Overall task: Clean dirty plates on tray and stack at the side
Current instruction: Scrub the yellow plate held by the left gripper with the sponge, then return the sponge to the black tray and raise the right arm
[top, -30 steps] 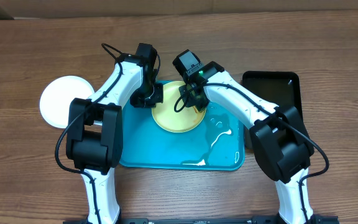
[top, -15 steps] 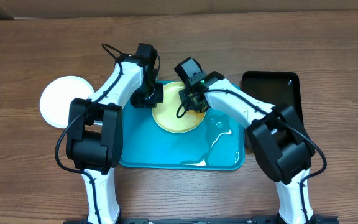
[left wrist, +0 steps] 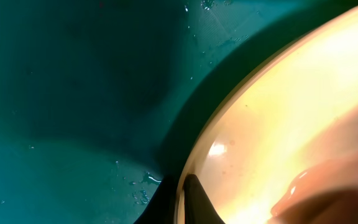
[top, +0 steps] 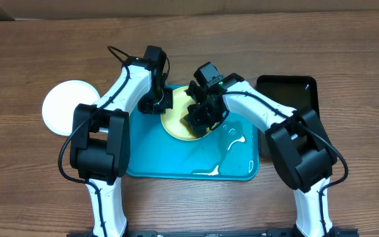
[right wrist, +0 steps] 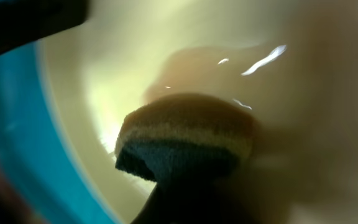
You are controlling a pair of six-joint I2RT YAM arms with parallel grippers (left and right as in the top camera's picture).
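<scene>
- Pale yellow-green plate (top: 176, 126): lies inside the tray (top: 170, 164), in the tray's far half near its middle. It is round, so no long axis governs the approach.
- Left gripper (top: 162, 104): sits at the plate's rim on the side facing the tray's left edge. Its fingers are pinched on that rim, apparently to steady the plate.
- Right gripper (top: 197, 117): hangs over the plate, fingers clamped on a sponge (right wrist: 185, 140). The plate lies directly beneath, so this arm is the one placed to scrub.
- Overhead view only: a white plate (top: 68, 106) on the table (top: 31, 184) left of the tray, and a black basin (top: 287, 92) to the tray's right.
- Right wrist view only: the sponge's pale layer and dark face close against the wet plate; contact cannot be confirmed.
- Left wrist view only: a fingertip (left wrist: 191, 198) across the rim, and water beads (left wrist: 138, 186) on the tray floor.
</scene>
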